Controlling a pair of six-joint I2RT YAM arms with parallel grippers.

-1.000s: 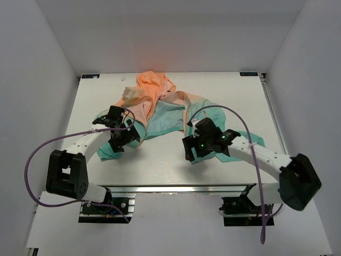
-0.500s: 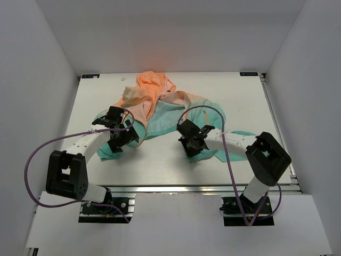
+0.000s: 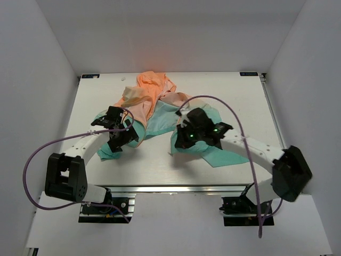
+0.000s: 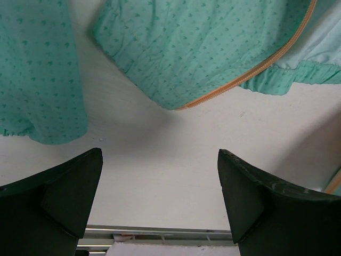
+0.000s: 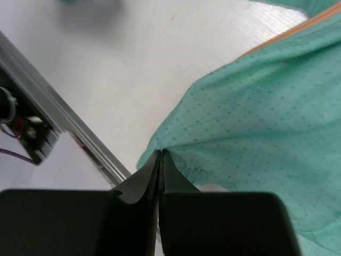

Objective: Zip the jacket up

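Right fingers [image 5: 139, 184] pinched tight on teal jacket [image 5: 256, 112] hem, left fingers [image 4: 58, 197] wide apart, empty, above white table [image 4: 170, 176].

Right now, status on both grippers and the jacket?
Left gripper open over bare table near the zipper edge, holding nothing. Right gripper shut on the jacket, at its teal hem. Garment crumpled, front unzipped. Bunched folds the only obstruction.

Both arms reach forward and inward — left gripper [image 4: 159, 162] spread wide, right gripper [image 5: 161, 159] pinched tight on the jacket [image 5: 256, 106].
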